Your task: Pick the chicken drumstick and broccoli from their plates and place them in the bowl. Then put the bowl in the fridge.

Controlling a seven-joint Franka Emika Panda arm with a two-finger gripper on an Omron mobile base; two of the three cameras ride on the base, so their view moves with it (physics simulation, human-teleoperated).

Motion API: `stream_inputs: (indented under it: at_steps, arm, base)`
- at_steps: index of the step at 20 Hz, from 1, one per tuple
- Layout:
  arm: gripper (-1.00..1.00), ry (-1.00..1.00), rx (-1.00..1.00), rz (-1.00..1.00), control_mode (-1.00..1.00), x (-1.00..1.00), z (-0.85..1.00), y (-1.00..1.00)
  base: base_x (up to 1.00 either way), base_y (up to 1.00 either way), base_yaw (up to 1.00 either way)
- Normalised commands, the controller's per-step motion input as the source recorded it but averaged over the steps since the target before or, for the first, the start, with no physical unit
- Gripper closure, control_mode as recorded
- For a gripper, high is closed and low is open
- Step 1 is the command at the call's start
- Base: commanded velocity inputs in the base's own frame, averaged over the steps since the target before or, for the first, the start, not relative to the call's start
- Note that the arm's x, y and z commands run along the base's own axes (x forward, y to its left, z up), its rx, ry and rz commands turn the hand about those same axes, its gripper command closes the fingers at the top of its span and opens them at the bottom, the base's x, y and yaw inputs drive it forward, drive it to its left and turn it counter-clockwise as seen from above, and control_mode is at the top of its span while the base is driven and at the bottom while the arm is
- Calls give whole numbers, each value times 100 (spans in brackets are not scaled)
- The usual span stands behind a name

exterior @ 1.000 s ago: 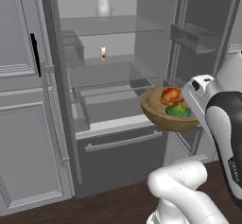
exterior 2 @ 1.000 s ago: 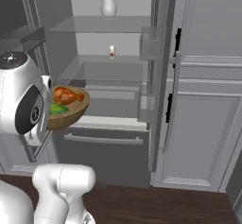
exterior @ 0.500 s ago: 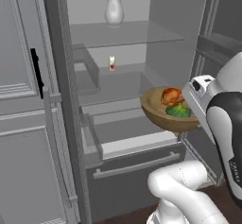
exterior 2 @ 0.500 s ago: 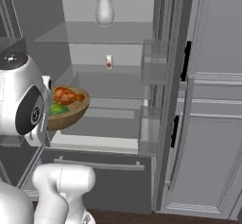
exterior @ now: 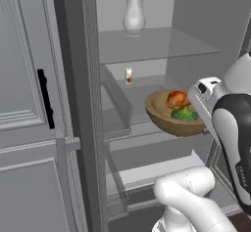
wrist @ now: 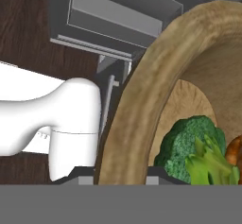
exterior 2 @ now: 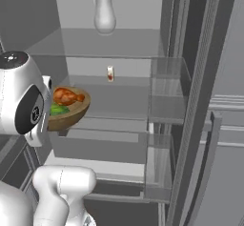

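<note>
Moved: base has driven nearer the open fridge (exterior: 147, 45); views shifted.
Claw: clamped on bowl (exterior: 174, 116) rim.
Done: chicken drumstick (exterior: 176, 99), broccoli (exterior: 184, 113) inside bowl.
Left: set bowl on shelf.

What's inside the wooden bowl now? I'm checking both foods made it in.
The bowl holds the chicken drumstick and broccoli; they cover part of its floor.
</note>
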Motion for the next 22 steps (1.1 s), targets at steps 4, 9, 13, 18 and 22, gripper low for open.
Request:
stream_inputs:
  at_steps: [4,9,13,18,22]
  arm:
    - [100,0,0,0,100,0,0,0]
    - [100,0,0,0,100,0,0,0]
    - [100,0,0,0,100,0,0,0]
    - [100,0,0,0,100,0,0,0]
    - [100,-1,0,3,-100,16,-12,0]
  base:
    - [46,-10,6]
    - [57,-7,8]
    - [38,-25,3]
    - [36,-3,2]
    - [14,0,3]
